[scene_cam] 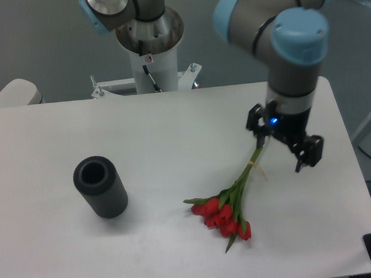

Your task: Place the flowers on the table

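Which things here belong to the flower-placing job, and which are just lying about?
Part of the job:
- flowers, lying on the table
- table
- claw, open, apart from the stems

Lying about:
- dark ribbed vase, standing at left

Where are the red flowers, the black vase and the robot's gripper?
flowers [223, 215]: fixed camera, on the red blooms.
vase [108, 198]: fixed camera, on its ribbed side.
gripper [284, 150]: fixed camera, between its fingertips.
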